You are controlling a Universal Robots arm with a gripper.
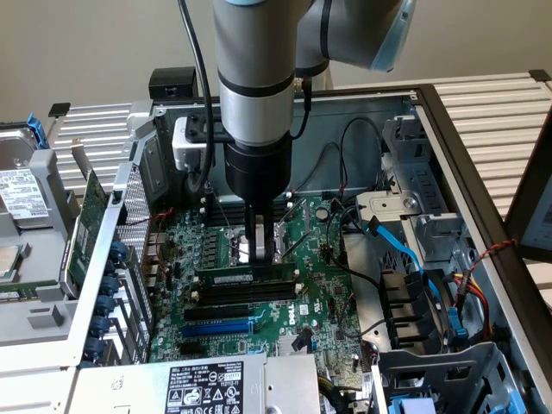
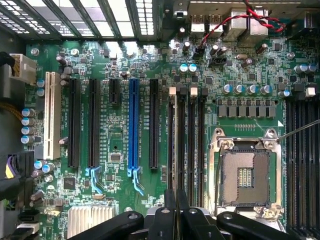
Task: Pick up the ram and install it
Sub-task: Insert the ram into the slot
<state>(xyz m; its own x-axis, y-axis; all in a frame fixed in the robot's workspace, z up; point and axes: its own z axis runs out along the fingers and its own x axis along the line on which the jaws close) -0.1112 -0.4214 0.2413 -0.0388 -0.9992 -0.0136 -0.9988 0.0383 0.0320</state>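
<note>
The ram point(image 1: 246, 276), a long thin green stick with a small white label, stands on edge in a memory slot of the green motherboard point(image 1: 315, 285), beside the CPU socket point(image 2: 245, 176). My gripper point(image 1: 262, 254) hangs straight down over the stick's middle with its black fingers shut together. Their tips are at or just above its top edge, and I cannot tell whether they touch. In the wrist view the shut gripper point(image 2: 175, 202) lines up with the row of black memory slots point(image 2: 192, 145).
The open computer case point(image 1: 448, 147) walls in the board. Blue and black cables point(image 1: 405, 250) and drive bays crowd the exterior view's right. Black and blue expansion slots point(image 1: 220, 328) lie beside the ram. A green expansion card point(image 1: 86, 224) and a hard drive point(image 1: 21, 194) lie outside the case on the exterior view's left.
</note>
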